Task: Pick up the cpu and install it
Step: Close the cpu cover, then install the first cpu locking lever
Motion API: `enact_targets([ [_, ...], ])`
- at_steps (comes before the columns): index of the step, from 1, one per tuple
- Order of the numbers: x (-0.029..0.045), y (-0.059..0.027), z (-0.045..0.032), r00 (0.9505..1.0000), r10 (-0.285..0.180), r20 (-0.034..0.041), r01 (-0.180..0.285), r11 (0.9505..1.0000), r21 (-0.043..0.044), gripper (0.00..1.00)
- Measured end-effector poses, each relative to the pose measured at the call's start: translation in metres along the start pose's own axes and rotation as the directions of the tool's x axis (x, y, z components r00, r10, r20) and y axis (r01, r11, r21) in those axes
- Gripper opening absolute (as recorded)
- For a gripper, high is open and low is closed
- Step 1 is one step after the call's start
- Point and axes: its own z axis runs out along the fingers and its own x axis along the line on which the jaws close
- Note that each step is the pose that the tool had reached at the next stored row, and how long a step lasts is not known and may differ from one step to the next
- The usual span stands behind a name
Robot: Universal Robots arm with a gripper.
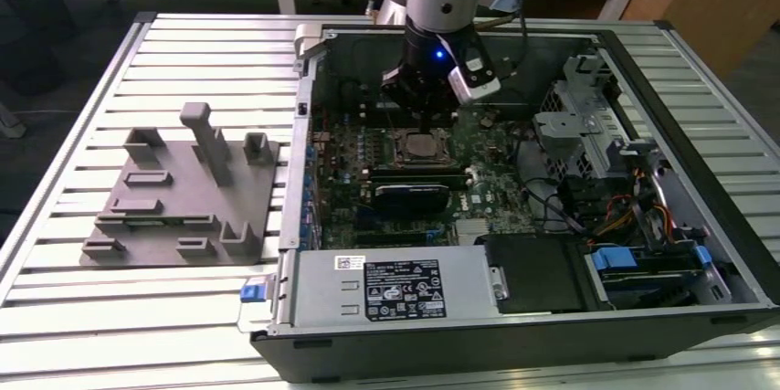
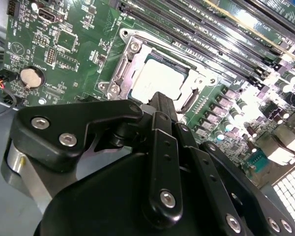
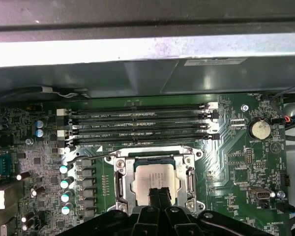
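i see the case (image 1: 488, 346) lying open on top, so the way down to the motherboard (image 2: 64, 44) is free from above. my gripper (image 1: 425, 125) hangs over the cpu (image 3: 156, 178), jaws together, inside the metal socket frame (image 3: 119, 183) that rims it. low memory slots (image 3: 137, 125) run just beside the socket. the case wall (image 1: 290, 207) closes the exterior view's left; the drive cage (image 1: 585, 125) and cables (image 1: 549, 212) crowd its right. outside, a grey fixture (image 1: 183, 189) stands on the slatted surface (image 1: 73, 317), with open slats around it.
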Motion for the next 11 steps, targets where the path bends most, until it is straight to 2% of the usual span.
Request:
enact_targets([
  [11, 0.0001, 0.0000, -0.0015, 1.0000, 0.000, -0.0001, 0.000, 1.0000, 0.0003, 0.11],
])
